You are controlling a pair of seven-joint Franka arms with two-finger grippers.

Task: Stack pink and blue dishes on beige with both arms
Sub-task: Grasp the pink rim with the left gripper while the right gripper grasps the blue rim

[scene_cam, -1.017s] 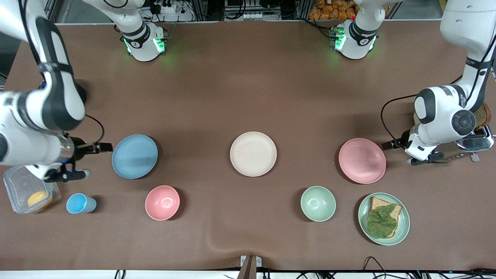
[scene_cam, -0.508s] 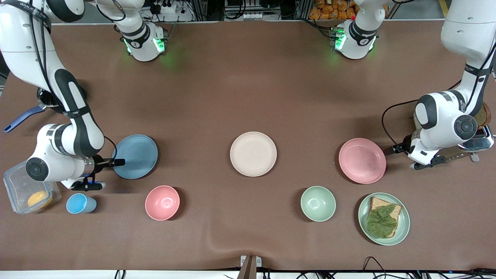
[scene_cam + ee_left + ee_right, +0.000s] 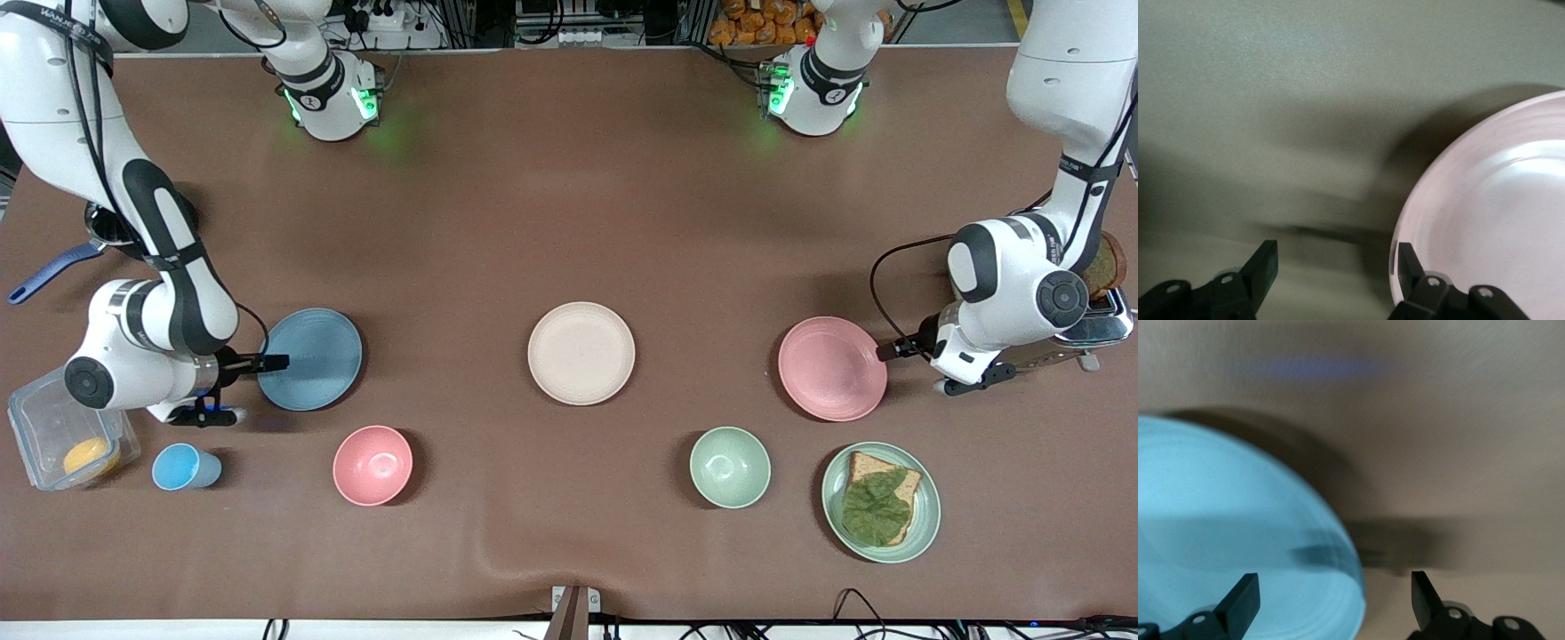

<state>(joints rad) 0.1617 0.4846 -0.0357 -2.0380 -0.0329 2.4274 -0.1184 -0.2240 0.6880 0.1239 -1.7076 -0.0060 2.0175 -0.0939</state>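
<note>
Blue plate [image 3: 311, 358] rim between right gripper [image 3: 274, 362] fingers

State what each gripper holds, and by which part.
Nothing is held. The left gripper stands open astride the pink plate rim; the right gripper open astride the blue plate rim.

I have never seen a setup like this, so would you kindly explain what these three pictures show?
Two white robot arms work at a brown table. The wide picture looks down from above; the other two come from cameras on the arms' wrists. The right gripper, open, straddles the blue plate's rim. The left gripper, open, does the same at the pink plate, as its wrist view shows. Between them lies the beige plate. Nothing is held yet. Bowls, a cup and a bread plate sit nearer the camera.
</note>
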